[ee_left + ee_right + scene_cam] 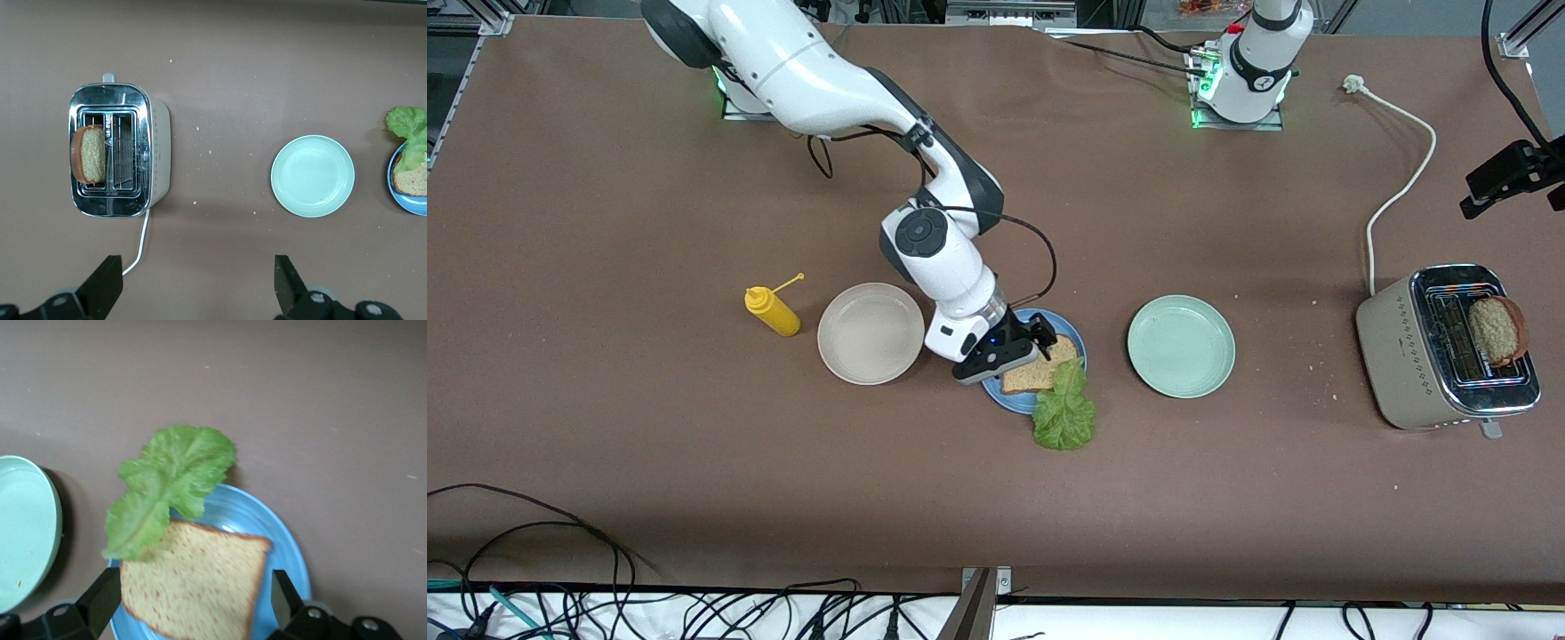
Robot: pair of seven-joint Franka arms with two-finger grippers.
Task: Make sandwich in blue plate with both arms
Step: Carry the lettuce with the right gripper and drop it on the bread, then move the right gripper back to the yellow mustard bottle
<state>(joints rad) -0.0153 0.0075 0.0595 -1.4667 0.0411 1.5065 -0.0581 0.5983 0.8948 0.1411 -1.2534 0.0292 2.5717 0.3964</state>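
- Surface [694, 480]: brown, carries everything below. Landmark for places: the blue plate [1072, 333].
- Right arm [845, 98]: reaches from its base down to the blue plate.
- Left arm [1258, 62]: waits at its base; only the lower part and the tool show in the front view.
- Toaster [1440, 351]: at the left arm's end of the surface, well apart from the blue plate; one bread slice [1496, 331] stands in a slot.
- Green plate [1181, 346]: near the blue plate, toward the left arm's end.
- Beige plate [871, 333]: near the blue plate, toward the right arm's end.
- Blue plate: between the green and beige plates, partly covered by the right tool.
- Right tool [193, 603]: low over the blue plate, fingers [103, 600] spread on either side of the toast [193, 587], pinching nothing.
- Left tool [197, 283]: up in the air over bare surface between the toaster and the green plate, fingers [103, 283] spread, holding nothing.
- Toast: brown slice lying flat on the blue plate.
- Lettuce [1064, 407]: one end rests on the toast; the rest hangs over the rim onto the surface, nearer the front camera than the blue plate.
- Bottle [772, 310]: yellow, just beside the beige plate, toward the right arm's end from the blue plate.
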